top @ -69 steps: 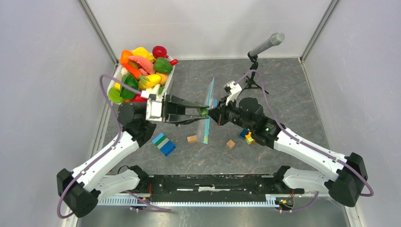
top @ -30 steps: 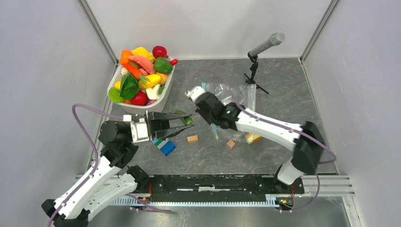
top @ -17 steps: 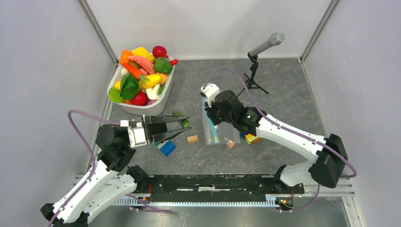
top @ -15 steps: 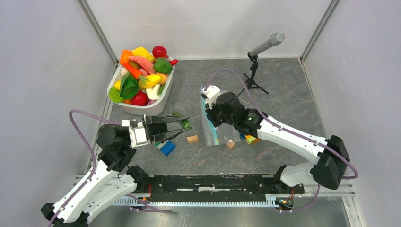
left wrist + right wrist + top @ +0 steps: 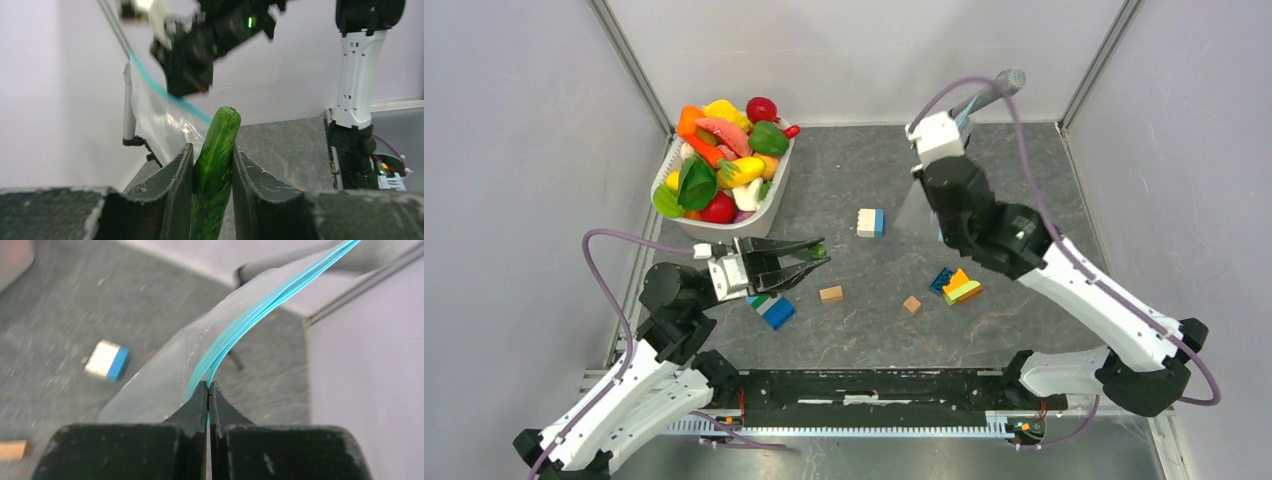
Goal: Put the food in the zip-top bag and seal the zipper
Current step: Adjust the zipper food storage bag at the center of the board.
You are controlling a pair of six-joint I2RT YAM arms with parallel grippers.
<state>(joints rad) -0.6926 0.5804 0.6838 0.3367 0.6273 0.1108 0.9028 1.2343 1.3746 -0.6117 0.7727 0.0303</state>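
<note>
My left gripper [image 5: 812, 256] is shut on a green toy cucumber [image 5: 216, 150], held upright above the table left of centre; the cucumber's tip [image 5: 818, 251] pokes past the fingers. My right gripper [image 5: 208, 385] is shut on the light-blue zipper [image 5: 260, 310] of the zip-top bag [image 5: 913, 213]. The clear bag hangs raised at the back right. In the left wrist view the bag [image 5: 155, 112] and its zipper [image 5: 167, 94] hang ahead of the cucumber. The rest of the food [image 5: 724, 160] is heaped in a white tub [image 5: 736, 228] at the back left.
A white-and-blue block [image 5: 869, 222] lies mid-table. A blue-green block [image 5: 771, 305] sits under my left gripper. Two tan cubes [image 5: 830, 294] [image 5: 911, 304] and a coloured block pile [image 5: 957, 285] lie nearer. A microphone [image 5: 986, 94] on a stand is at the back right.
My right arm has lifted the bag off the middle of the table and swung it toward the back right, uncovering the white-and-blue block. The left gripper keeps the cucumber, barely shifted.
</note>
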